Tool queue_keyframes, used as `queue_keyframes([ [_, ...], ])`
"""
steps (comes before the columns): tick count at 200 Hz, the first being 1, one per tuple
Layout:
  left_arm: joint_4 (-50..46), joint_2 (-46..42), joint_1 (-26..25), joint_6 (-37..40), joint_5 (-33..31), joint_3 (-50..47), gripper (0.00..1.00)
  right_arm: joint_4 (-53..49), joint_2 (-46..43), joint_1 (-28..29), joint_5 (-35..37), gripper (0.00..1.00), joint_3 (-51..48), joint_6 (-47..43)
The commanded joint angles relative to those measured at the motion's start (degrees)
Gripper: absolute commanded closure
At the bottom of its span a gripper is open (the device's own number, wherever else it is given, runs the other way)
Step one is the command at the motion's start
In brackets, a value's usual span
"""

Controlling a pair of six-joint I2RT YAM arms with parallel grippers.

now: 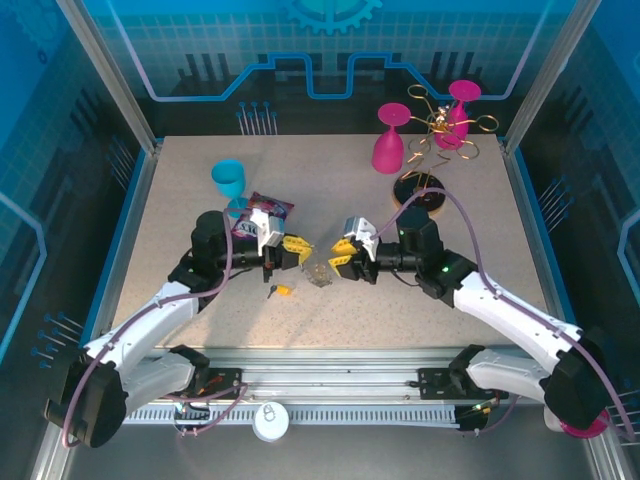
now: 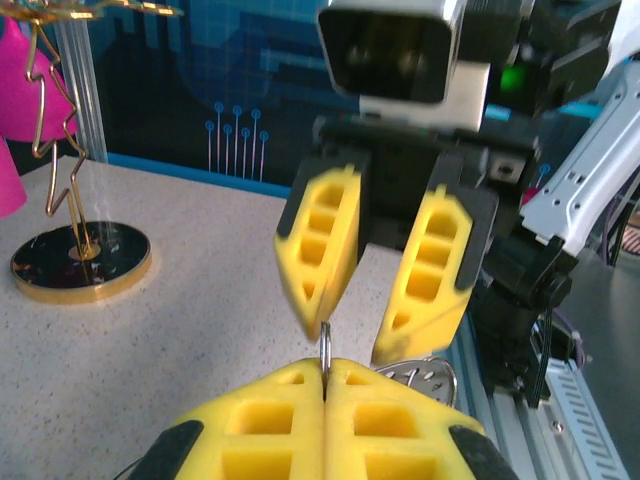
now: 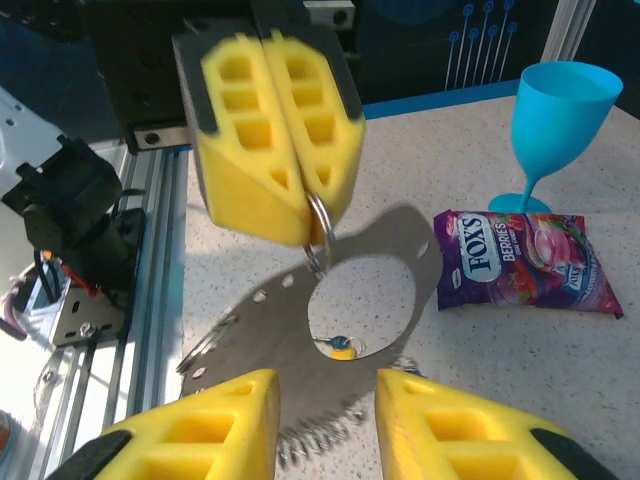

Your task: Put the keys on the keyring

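The left gripper [image 1: 298, 244] is clenched on the thin wire of the keyring [image 2: 325, 345]; the right gripper [image 1: 340, 255] faces it, jaws parted, tips just beside the wire; the yellow-headed key [image 1: 281, 291] lies on the table [image 1: 180, 200] just below the left gripper

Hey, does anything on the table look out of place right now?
The yellow key lies loose on the table, on the base side of the left gripper and apart from the keyring that gripper pinches. One pink glass also stands upside down beside the rack.
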Motion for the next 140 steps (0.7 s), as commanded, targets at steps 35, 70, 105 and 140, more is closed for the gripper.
queue_keyframes([
  [35, 5.98, -2.15, -0.42, -3.99, 1.62, -0.70, 1.00, 18.23, 2.48, 1.41, -4.18, 0.73, -0.84, 5.76],
  [70, 6.39, -2.15, -0.48, -4.25, 1.93, -0.87, 1.00, 20.70, 3.31, 1.90, -5.71, 0.74, -0.97, 7.43],
  [105, 6.87, -2.15, -0.60, -4.60, 2.43, -0.97, 1.00, 21.11, 4.42, 2.57, -5.57, 0.77, -0.45, 7.56],
  [140, 7.25, -2.11, -0.69, -4.86, 2.89, -0.88, 1.00, 21.41, 5.27, 2.80, -5.29, 0.81, -0.07, 7.74],
])
